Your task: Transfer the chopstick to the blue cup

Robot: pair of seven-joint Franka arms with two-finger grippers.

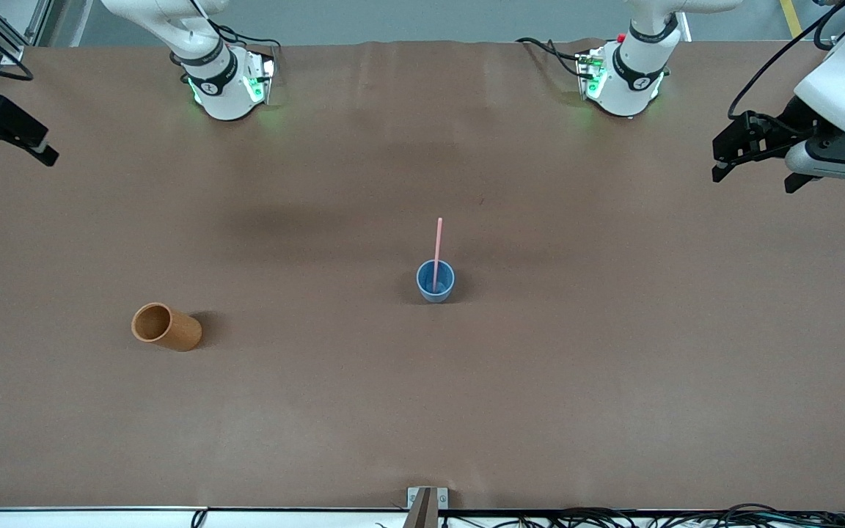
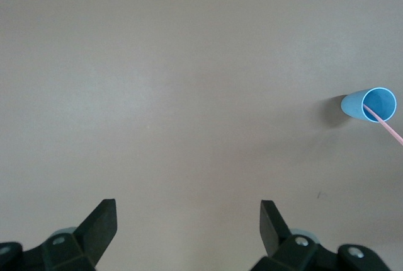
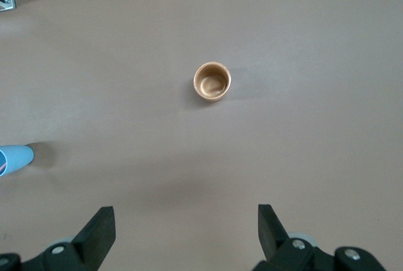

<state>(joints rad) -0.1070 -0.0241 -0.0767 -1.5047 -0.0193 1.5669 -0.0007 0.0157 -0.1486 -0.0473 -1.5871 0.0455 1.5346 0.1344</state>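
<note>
In the front view the chopstick (image 1: pixel 437 249) stands inside the blue cup (image 1: pixel 435 281) near the middle of the table (image 1: pixel 613 411), so the task looks done. The left gripper (image 1: pixel 756 158) and right gripper (image 1: pixel 15 136) wait wide open and empty over the table's two ends.

The left wrist view shows bare table around the cup.

The right wrist view shows the orange cup (image 3: pixel 212 81) alone, well apart from the blue cup.

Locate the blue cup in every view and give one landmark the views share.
Front view: the blue cup stands mid-table, the chopstick leaning in it.
Left wrist view: at the picture's edge, chopstick in it, past the open left pincer.
Right wrist view: only a sliver at the edge.
Shared landmark: the cup itself; the orange-brown cup appears in two views.
</note>
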